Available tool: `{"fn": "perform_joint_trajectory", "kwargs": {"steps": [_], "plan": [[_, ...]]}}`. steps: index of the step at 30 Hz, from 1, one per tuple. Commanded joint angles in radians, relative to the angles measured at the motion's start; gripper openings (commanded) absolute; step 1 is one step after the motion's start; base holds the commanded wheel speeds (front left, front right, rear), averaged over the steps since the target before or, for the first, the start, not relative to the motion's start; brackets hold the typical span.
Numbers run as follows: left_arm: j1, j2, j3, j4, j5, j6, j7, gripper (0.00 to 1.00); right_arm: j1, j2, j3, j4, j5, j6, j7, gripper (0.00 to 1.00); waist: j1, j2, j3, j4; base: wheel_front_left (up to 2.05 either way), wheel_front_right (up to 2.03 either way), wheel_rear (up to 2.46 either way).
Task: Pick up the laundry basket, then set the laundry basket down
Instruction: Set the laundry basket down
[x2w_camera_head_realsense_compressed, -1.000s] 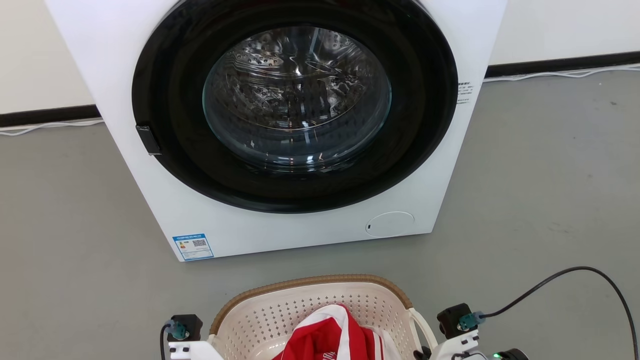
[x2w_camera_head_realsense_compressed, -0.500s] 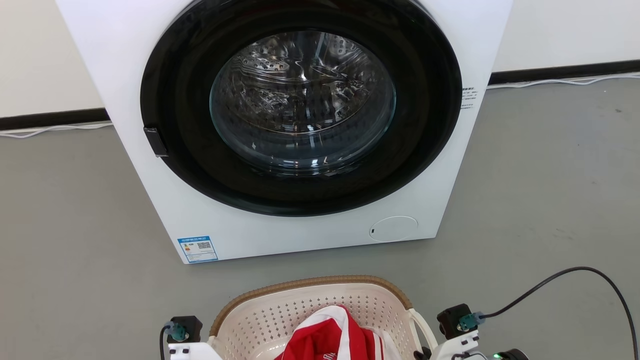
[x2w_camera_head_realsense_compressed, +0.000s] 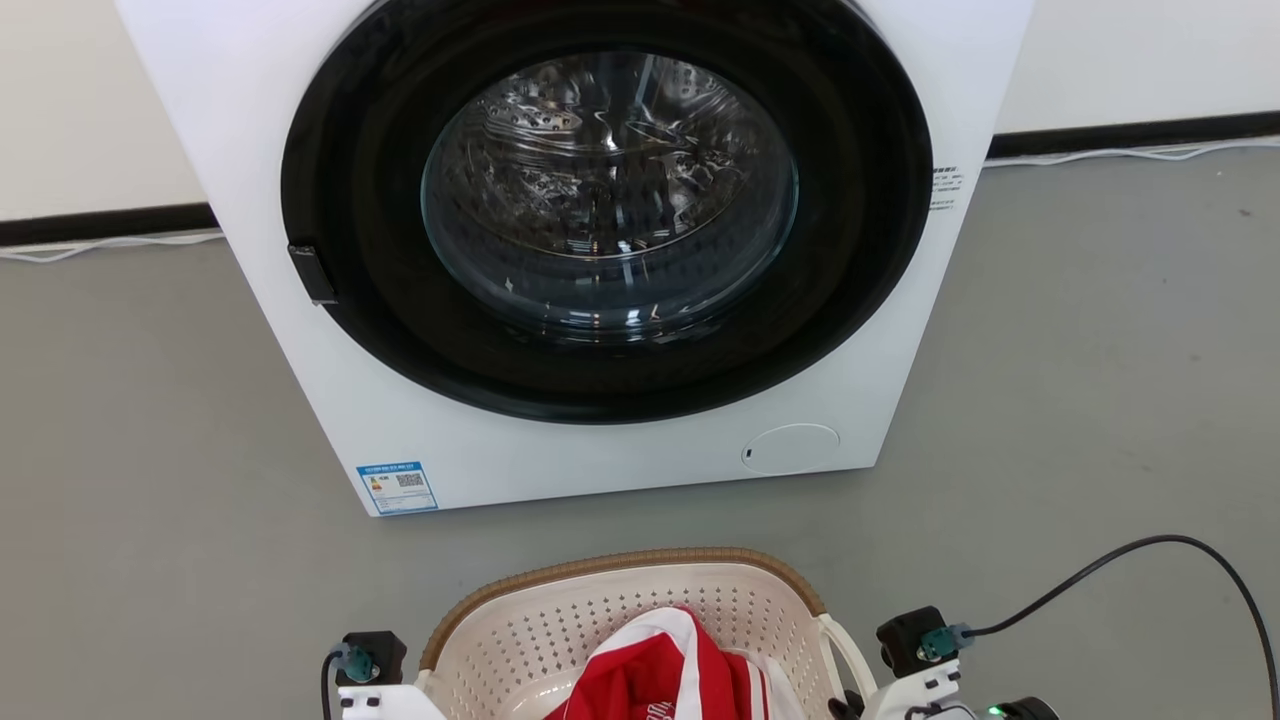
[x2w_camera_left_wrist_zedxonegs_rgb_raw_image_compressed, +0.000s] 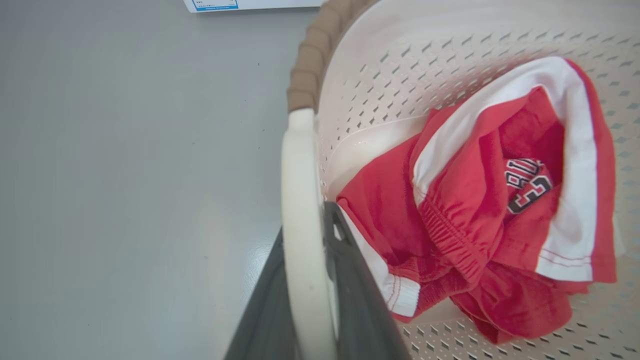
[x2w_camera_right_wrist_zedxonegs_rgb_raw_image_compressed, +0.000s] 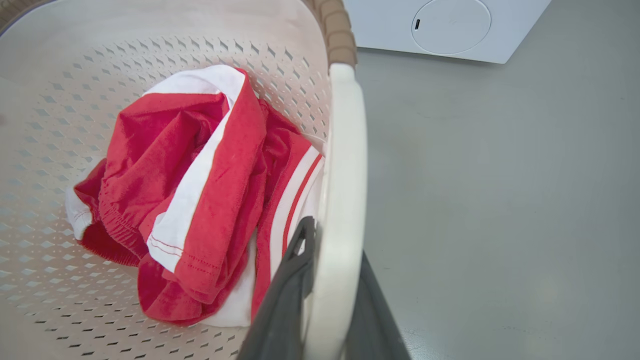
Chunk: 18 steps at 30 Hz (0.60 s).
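The laundry basket (x2w_camera_head_realsense_compressed: 620, 610) is cream plastic with rounded corners, walls pierced by rows of small diamond holes and a brown woven-look rim. It lies low in the head view, in front of the washer (x2w_camera_head_realsense_compressed: 250, 150) and apart from it. Its near half is cut off by the frame, and I cannot tell whether its base touches the smooth grey floor (x2w_camera_head_realsense_compressed: 150, 450). Inside it lies a crumpled red garment (x2w_camera_right_wrist_zedxonegs_rgb_raw_image_compressed: 210, 165) with white bands, an elastic waist and a partly folded-under print.

The left jaws are narrowed on the smooth white left handle (x2w_camera_left_wrist_zedxonegs_rgb_raw_image_compressed: 300, 190), one dark finger (x2w_camera_left_wrist_zedxonegs_rgb_raw_image_compressed: 355, 290) on each side of the loop. The right jaws clasp the right handle (x2w_camera_right_wrist_zedxonegs_rgb_raw_image_compressed: 342, 150) the same way.

The washer is a glossy white box with a black-ringed round glass door (x2w_camera_head_realsense_compressed: 610, 190). A dimpled metal drum shows behind it, and the washer's top is out of frame. A blue label (x2w_camera_head_realsense_compressed: 397, 487) carries print too small to read
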Motion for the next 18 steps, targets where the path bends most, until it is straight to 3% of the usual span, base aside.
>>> {"fn": "perform_joint_trajectory", "kwargs": {"steps": [1, 10, 18], "plan": [[-0.042, 0.013, 0.015, -0.014, -0.005, -0.007, -0.017, 0.0, -0.018, 0.017, 0.013, -0.021, -0.008, 0.025, -0.022, 0.0, 0.0, 0.0, 0.006, 0.001, 0.0, 0.0, 0.0], [-0.116, 0.003, 0.003, -0.014, 0.009, 0.009, -0.041, 0.0, -0.059, 0.004, 0.014, -0.036, -0.016, 0.025, -0.086, 0.0, 0.0, 0.0, 0.096, 0.009, 0.0, 0.0, 0.0], [-0.218, -0.011, -0.012, -0.025, 0.032, 0.036, -0.079, 0.0, -0.132, -0.031, 0.014, -0.035, -0.023, 0.025, -0.164, 0.0, 0.0, 0.0, 0.25, 0.025, 0.0, 0.0, 0.0]]}}
